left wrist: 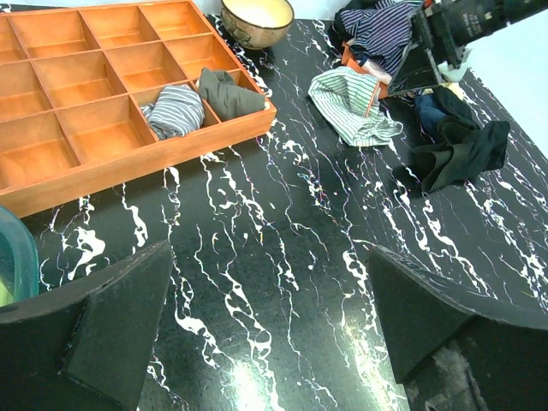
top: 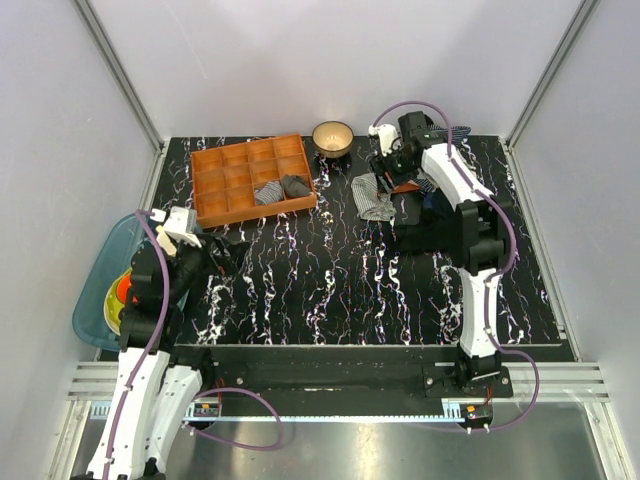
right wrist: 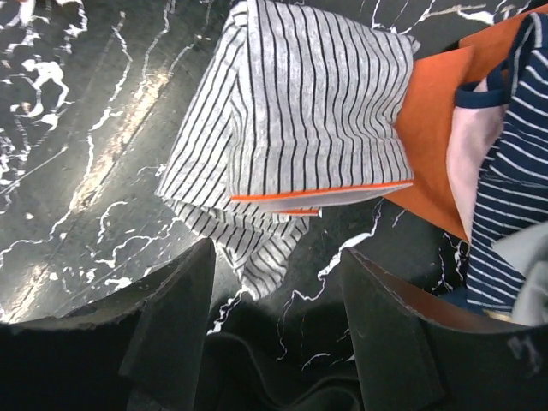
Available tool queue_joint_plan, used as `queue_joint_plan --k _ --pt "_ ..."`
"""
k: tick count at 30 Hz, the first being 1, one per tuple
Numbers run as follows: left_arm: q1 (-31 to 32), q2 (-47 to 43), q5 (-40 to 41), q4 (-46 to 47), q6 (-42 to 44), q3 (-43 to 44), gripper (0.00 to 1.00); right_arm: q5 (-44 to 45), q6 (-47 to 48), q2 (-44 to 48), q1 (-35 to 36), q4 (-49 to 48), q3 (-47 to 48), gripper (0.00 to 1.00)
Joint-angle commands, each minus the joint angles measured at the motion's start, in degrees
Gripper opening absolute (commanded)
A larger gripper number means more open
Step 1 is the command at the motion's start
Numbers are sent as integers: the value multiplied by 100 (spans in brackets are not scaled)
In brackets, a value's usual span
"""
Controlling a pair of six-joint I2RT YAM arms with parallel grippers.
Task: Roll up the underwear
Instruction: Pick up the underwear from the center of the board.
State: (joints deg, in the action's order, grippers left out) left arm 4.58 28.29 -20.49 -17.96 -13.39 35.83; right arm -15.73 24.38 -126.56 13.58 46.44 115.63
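The underwear (top: 372, 198) is a crumpled heap of white cloth with thin dark pinstripes, lying on the black marbled table at the back right. In the right wrist view it (right wrist: 300, 111) shows an orange-red edge band. My right gripper (top: 388, 178) is open and empty. It hovers over the heap's near edge, its jaws (right wrist: 278, 291) standing either side of bare table and a fold of black cloth (right wrist: 282, 377). My left gripper (top: 222, 255) is open and empty, low over the table at the left (left wrist: 270, 317), far from the underwear (left wrist: 351, 103).
An orange divided tray (top: 230, 165) at the back left holds a rolled striped garment (left wrist: 174, 111) and a dark roll (left wrist: 227, 92). A bowl (top: 332, 137) stands by its back right corner. A navy striped garment (right wrist: 514, 171) and an orange container (right wrist: 437, 120) lie right of the underwear. Black cloth (left wrist: 458, 154) lies nearer.
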Motion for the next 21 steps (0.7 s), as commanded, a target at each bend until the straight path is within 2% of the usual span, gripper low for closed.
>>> queue_joint_plan --k 1,5,7,9,10,11,12,13,16,21 --pt "-45 71 89 196 12 64 99 324 93 -507 153 287 889 68" --pt "-45 115 89 205 12 64 99 395 49 -1185 197 568 1751 68" --pt "-54 124 80 214 20 64 99 517 75 -1423 232 621 2041 63" --pt "-54 141 98 205 20 64 99 544 84 -1511 259 639 2173 53" --pt "-62 150 89 205 20 64 99 518 84 -1503 259 639 2183 38" --pt "-62 150 98 205 20 64 99 518 93 -1486 241 639 2165 31" --pt "-62 168 81 205 20 64 99 518 102 -1407 259 647 2139 25" --pt "-62 176 80 196 20 64 99 466 111 -1337 259 648 2113 13" --pt "-71 185 80 196 20 64 99 299 119 -898 259 656 1990 3" --pt "-71 159 80 178 29 73 99 -193 119 426 259 753 1736 1"
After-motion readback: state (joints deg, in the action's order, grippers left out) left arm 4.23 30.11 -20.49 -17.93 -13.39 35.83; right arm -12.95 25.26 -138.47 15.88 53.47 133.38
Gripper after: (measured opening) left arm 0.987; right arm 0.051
